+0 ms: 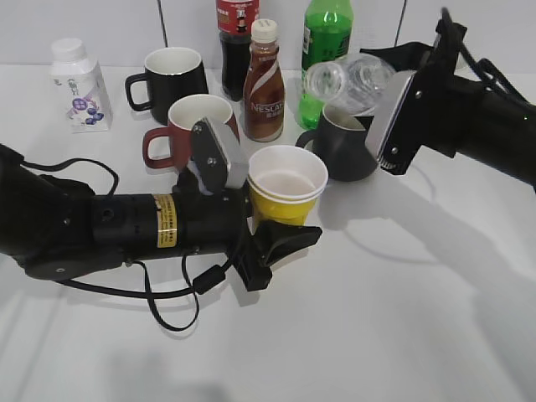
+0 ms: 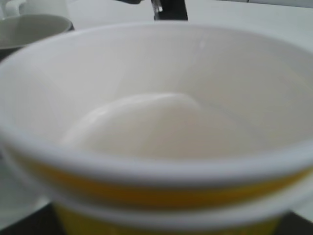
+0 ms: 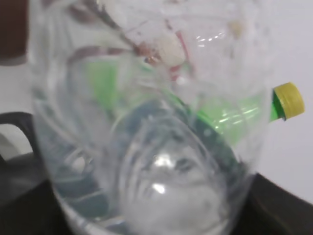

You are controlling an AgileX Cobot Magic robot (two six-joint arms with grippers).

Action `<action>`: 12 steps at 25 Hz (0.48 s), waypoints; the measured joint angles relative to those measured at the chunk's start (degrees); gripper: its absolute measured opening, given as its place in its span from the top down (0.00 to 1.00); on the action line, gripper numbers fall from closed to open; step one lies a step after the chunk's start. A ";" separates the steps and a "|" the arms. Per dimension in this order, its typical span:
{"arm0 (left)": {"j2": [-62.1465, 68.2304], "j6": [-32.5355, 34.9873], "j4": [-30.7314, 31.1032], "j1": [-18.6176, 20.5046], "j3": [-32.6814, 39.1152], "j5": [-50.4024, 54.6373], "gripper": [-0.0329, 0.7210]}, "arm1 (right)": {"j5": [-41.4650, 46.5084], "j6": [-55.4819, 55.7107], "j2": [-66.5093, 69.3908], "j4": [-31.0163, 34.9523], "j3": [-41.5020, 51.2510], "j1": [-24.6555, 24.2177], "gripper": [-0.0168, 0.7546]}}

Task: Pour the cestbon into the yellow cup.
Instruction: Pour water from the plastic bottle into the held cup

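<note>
One white table (image 1: 402, 335), pale wall (image 1: 100, 21)

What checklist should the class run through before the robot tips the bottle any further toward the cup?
1. Left gripper holds the yellow cup: ok.
2. Cup upright, mouth open: ok.
3. Right gripper holds the cestbon: ok.
4. Bottle tilted toward the cup: ok.
5. Bottle mouth over the cup: not ok, it is above the dark grey mug.
6. Water left in the bottle: cannot tell.
</note>
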 joint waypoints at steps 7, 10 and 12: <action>0.00 -0.11 -0.11 0.00 0.00 0.00 0.38 | 0.00 -4.33 0.00 0.00 -0.02 0.00 0.38; 0.00 -0.11 -0.18 0.00 0.00 -0.02 0.38 | 0.00 -4.72 0.00 -0.19 -0.02 0.00 0.38; 0.00 -0.11 -0.18 0.00 0.00 -0.15 0.38 | 0.00 -4.78 0.00 -0.57 -0.02 0.00 0.38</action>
